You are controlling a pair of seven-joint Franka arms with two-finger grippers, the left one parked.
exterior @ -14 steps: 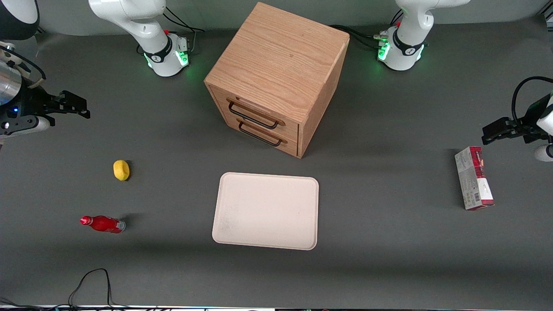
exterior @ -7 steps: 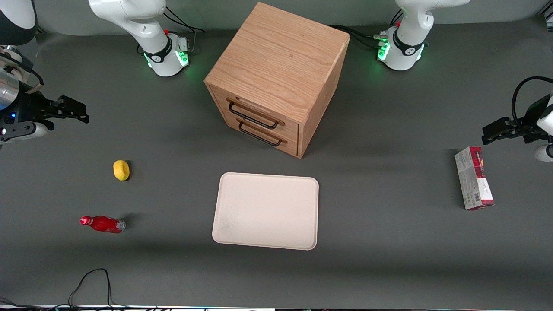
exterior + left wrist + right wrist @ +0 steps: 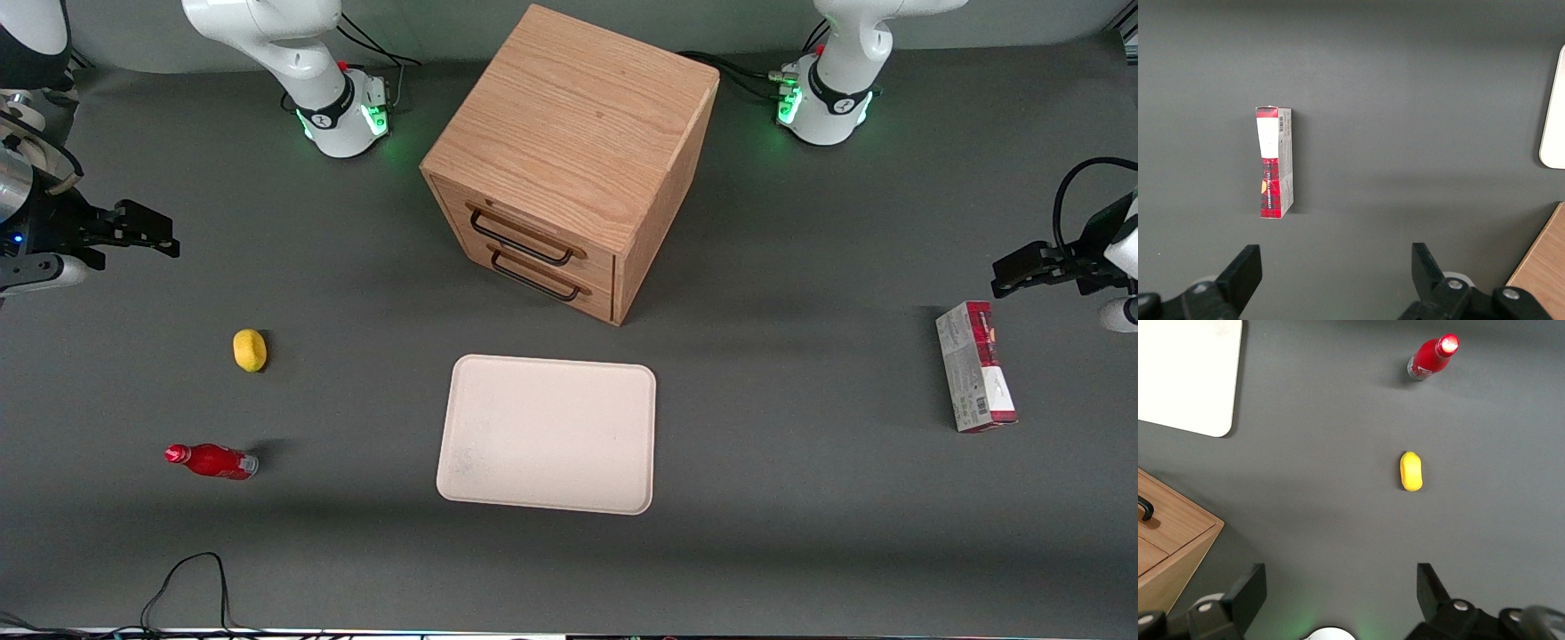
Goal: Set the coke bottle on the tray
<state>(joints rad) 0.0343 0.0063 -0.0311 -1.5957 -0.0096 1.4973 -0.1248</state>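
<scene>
The gripper (image 3: pixel 147 233) hung above the table (image 3: pixel 800 498) at the working arm's end, its two fingers spread apart with nothing between them, as the right wrist view showed (image 3: pixel 1341 590). It was well apart from every object. Nearer the front camera than the gripper lay the yellow lemon-like lump (image 3: pixel 250 350), resting on the bare table surface. Nearer the camera again, and well below the gripper's level, stood the coke bottle (image 3: pixel 212 461); from the wrist camera (image 3: pixel 1430 357) its red cap faced the lens and its clear base touched the table, so it appeared upright, untouched and not on the tray.

Toward the table's middle sat the cream-white tray (image 3: pixel 548 434), flat and holding nothing, well apart from both bottle and gripper. Just farther from the camera than the tray stood the wooden two-drawer cabinet (image 3: pixel 569 151), both drawers closed, dark handles turned toward the tray. Toward the parked arm's end lay the red-and-grey carton (image 3: pixel 975 366) on its side.
</scene>
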